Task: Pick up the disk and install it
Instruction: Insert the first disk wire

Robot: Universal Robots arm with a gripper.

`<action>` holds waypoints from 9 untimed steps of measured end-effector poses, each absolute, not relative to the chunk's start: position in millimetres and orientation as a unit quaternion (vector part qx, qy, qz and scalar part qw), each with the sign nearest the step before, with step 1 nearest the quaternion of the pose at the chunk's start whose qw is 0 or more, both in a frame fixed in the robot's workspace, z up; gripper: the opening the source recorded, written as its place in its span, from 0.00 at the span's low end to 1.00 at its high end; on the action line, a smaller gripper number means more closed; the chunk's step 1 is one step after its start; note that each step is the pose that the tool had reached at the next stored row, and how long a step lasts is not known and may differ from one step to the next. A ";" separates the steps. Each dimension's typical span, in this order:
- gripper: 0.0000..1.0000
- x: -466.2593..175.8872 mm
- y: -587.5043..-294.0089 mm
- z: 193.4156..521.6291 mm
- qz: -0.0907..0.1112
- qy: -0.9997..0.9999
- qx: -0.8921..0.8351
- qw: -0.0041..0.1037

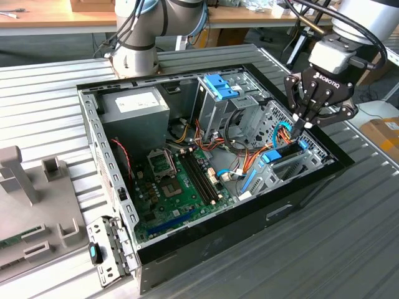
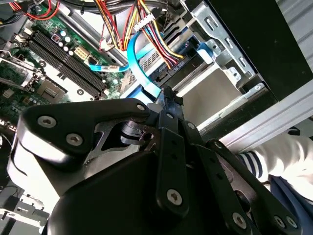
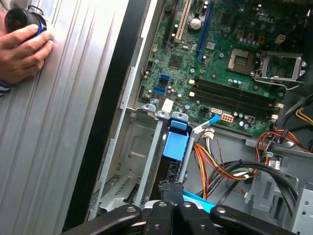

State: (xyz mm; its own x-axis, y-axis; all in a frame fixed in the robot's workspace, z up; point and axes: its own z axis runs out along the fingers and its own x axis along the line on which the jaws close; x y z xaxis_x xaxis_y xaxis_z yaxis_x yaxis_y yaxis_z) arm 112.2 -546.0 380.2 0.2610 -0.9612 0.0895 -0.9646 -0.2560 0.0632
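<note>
On the ribbed metal bench (image 1: 56, 93) we see the open computer case (image 1: 299, 199) lying on its side, so its bays face upward; the gripper (image 1: 303, 123) hangs over the drive bay with fingers pinched together — on nothing we can make out — just above the blue-framed disk (image 1: 283, 156), seated in its slot.

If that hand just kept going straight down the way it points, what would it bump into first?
Probably the disk standing in its bay right under the hand; its fingertips look pinched together at the disk's top edge, though depth is hard to judge.
</note>
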 end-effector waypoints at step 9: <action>0.24 111.6 -544.6 383.0 0.016 -0.608 0.792 0.052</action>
State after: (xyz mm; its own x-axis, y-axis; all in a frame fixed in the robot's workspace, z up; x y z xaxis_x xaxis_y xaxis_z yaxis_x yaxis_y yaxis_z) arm 111.6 -544.6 383.0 0.2610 -0.9612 0.0899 -0.9646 -0.2560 0.0631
